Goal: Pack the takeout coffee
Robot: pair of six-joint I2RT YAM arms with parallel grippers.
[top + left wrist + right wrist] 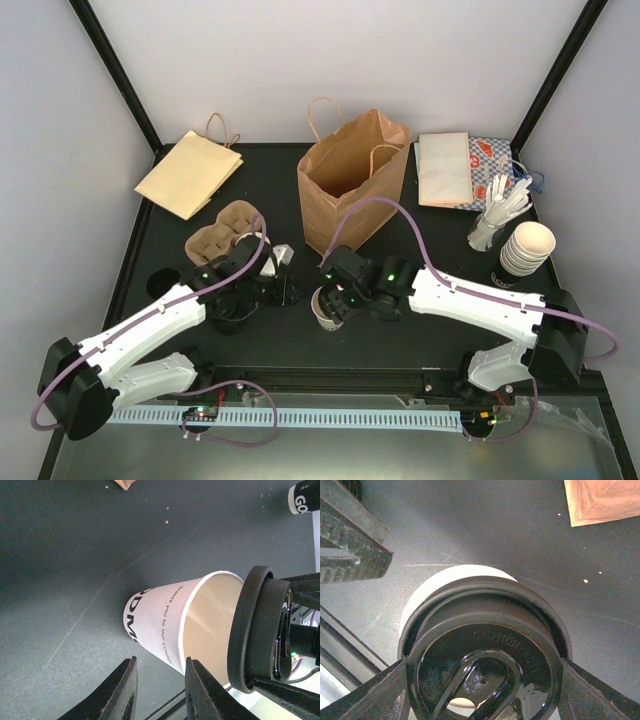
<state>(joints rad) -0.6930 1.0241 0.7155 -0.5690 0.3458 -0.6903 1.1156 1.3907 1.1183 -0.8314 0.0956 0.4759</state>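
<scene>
Dark table (440, 225): cup (160, 625) just past part-open, empty L fingers (122, 692); R fingers (367, 700) clamp lid (485, 630) at its mouth.

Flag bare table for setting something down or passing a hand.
Free: table between the open paper bag and the white cutlery; also the gap between the flat bag and that bag. Crowded: centre, where the left end effector, the right end effector holding the black lid, the coffee cup and the carrier bunch together.
</scene>
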